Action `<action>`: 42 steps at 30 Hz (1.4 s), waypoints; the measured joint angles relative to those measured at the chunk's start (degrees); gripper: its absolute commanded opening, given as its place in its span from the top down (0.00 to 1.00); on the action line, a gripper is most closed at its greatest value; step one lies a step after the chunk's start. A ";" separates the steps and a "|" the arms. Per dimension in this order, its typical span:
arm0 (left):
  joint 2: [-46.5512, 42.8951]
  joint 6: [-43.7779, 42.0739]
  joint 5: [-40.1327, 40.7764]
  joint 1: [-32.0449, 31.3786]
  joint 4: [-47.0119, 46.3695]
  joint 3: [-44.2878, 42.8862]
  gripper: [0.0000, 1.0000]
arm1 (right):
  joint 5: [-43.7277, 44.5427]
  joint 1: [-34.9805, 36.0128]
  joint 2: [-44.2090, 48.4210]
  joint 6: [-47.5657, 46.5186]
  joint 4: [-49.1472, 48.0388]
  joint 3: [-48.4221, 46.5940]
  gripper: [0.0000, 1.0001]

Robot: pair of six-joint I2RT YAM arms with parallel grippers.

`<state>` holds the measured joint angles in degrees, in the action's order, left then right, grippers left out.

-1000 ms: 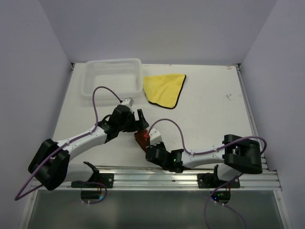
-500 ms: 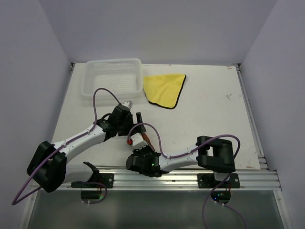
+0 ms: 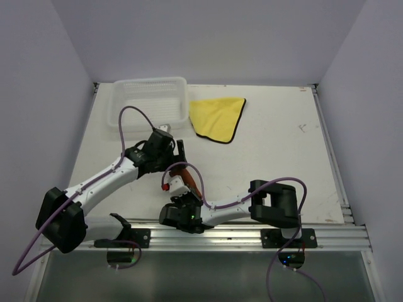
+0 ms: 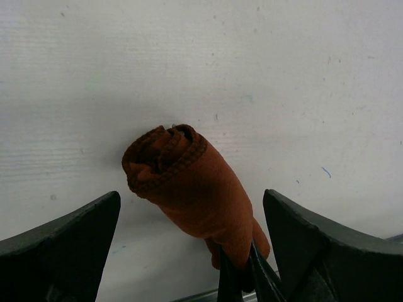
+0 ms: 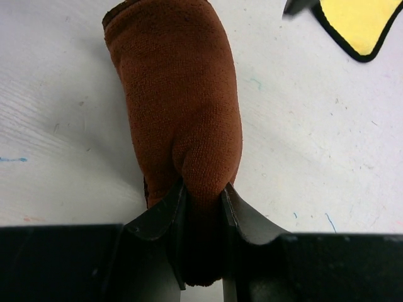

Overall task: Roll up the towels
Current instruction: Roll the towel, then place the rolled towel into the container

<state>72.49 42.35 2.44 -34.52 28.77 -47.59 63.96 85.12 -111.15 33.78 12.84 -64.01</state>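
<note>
The rust-brown towel (image 5: 179, 94) is rolled into a tight tube lying low over the table, its spiral end (image 4: 165, 151) facing the left wrist camera. My right gripper (image 5: 201, 195) is shut on one end of the roll (image 3: 189, 177). My left gripper (image 4: 192, 201) stands open, its two fingers (image 4: 69, 242) wide on either side of the roll without touching it, just beyond it in the top view (image 3: 178, 153). The yellow towel (image 3: 218, 117), with its dark hem, lies flat and unrolled at the back of the table (image 3: 277, 157).
A white mesh basket (image 3: 149, 100) stands at the back left, right beside the yellow towel (image 5: 362, 22). Purple cables loop over both arms. The aluminium rail (image 3: 239, 231) runs along the near edge.
My right arm has folded in and swung left, carrying the brown roll with it. My left gripper has opened fully and drawn slightly back and left.
</note>
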 measured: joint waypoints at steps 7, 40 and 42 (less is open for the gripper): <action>-1.14 -0.11 7.17 0.42 3.76 -5.40 0.00 | 0.04 0.00 0.00 1.20 0.04 0.02 0.96; 4.70 10.14 -3.98 -2.16 -11.02 7.87 0.00 | 2.49 0.00 -4.85 -4.24 -2.84 -4.28 0.96; 5.29 10.14 -3.87 -2.43 -11.06 7.87 0.00 | 2.47 0.00 -4.87 -4.50 -3.08 -4.33 0.96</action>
<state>77.78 52.49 -1.43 -36.95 17.72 -39.72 66.43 85.12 -116.03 29.28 9.76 -68.34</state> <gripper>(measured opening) 0.994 0.231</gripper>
